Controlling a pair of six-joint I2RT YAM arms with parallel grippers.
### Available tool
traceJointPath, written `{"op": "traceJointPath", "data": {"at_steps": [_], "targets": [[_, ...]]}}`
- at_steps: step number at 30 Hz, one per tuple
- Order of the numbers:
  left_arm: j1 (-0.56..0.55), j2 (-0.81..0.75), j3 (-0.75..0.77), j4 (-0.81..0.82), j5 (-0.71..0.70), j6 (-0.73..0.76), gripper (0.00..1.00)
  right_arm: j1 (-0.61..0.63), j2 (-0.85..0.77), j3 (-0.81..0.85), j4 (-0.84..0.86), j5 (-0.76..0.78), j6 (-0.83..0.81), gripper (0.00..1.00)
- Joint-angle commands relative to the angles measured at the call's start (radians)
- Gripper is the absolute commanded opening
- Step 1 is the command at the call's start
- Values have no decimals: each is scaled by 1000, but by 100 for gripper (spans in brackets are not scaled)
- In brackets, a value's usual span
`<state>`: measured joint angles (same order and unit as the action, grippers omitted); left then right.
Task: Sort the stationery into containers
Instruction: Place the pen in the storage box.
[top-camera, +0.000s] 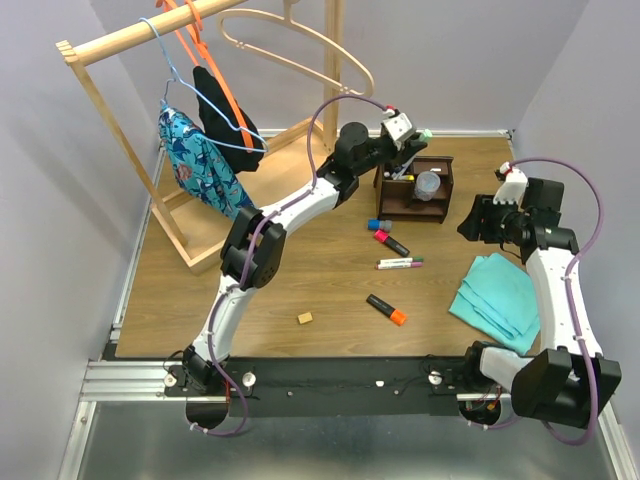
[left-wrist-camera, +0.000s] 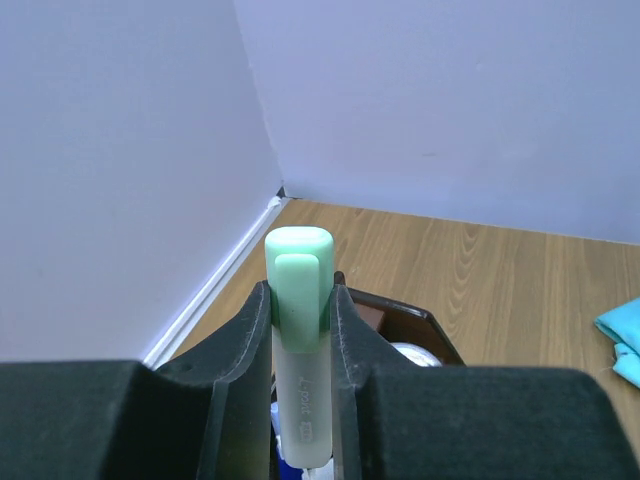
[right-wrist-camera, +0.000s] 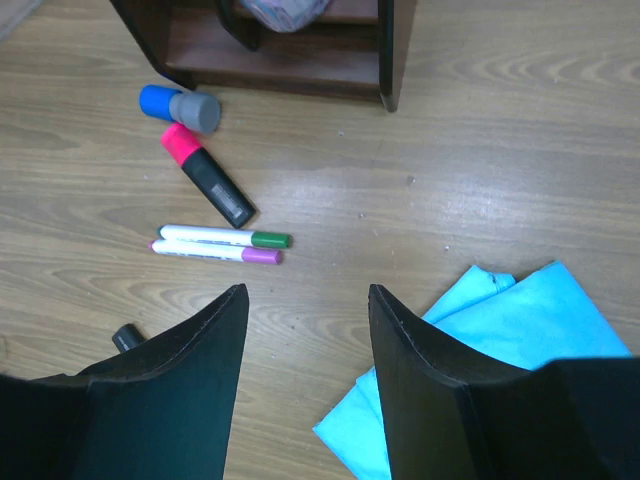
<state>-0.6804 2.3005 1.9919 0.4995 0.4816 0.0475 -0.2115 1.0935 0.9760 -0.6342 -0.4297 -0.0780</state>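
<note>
My left gripper (left-wrist-camera: 300, 292) is shut on a pale green highlighter (left-wrist-camera: 299, 262), held upright, cap up, above the dark brown organizer (left-wrist-camera: 432, 321). In the top view that gripper (top-camera: 411, 143) hovers over the organizer's (top-camera: 440, 210) back left part, beside the grey cup (top-camera: 428, 185) inside it. My right gripper (right-wrist-camera: 307, 291) hangs open and empty over bare wood. Loose on the table lie a green-capped marker (right-wrist-camera: 225, 237), a purple-capped marker (right-wrist-camera: 215, 251), a pink highlighter (right-wrist-camera: 205, 176), a blue and grey piece (right-wrist-camera: 180, 105), an orange highlighter (top-camera: 386, 309) and a tan eraser (top-camera: 305, 318).
A folded teal cloth (top-camera: 500, 298) lies at the right, just under my right gripper (top-camera: 470, 224). A pale wooden clothes rack (top-camera: 150, 150) with hangers and hanging garments fills the back left. Grey walls close the table at the back and sides.
</note>
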Motion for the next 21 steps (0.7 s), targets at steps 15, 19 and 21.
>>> {"op": "traceJointPath", "data": {"at_steps": [15,19,21], "targets": [[76,132,-71,192,-32,-135,0,-8,160,52,-42,34,-45,59],[76,111,-125,208,-37,-141,8,-8,160,44,-39,25,-42,59],[76,100,-157,208,-37,-146,16,-6,152,46,-45,25,-51,59]]}}
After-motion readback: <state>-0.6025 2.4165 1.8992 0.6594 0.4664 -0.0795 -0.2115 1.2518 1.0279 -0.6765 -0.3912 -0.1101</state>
